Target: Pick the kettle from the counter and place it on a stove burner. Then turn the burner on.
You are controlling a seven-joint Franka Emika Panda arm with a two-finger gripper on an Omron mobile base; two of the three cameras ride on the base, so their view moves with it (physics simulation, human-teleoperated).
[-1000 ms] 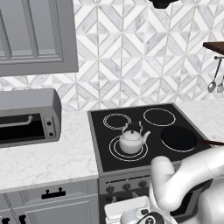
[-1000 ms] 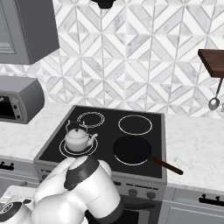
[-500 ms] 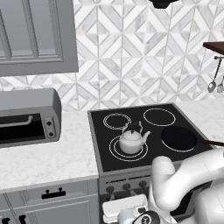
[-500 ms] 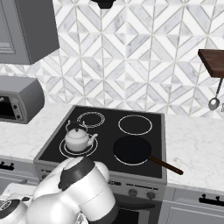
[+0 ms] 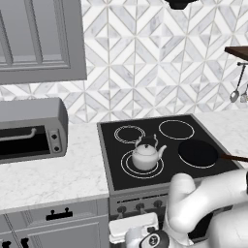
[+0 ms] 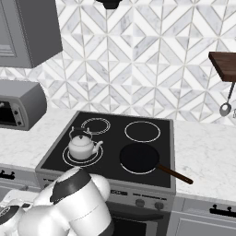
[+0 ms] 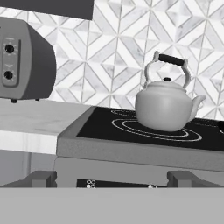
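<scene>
Hand view: gripper (image 7: 112,183) spread wide, empty, below the stove edge; kettle (image 7: 165,103) upright on the stove burner (image 7: 156,129).

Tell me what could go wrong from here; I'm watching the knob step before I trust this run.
1. The row of knobs on the stove front is small and closely spaced, so the tool, low in front of the stove, may turn a knob for another ring than the burner under the kettle.
2. The pan handle juts past the cooktop's front right, so a wide arm swing might catch it.
</scene>
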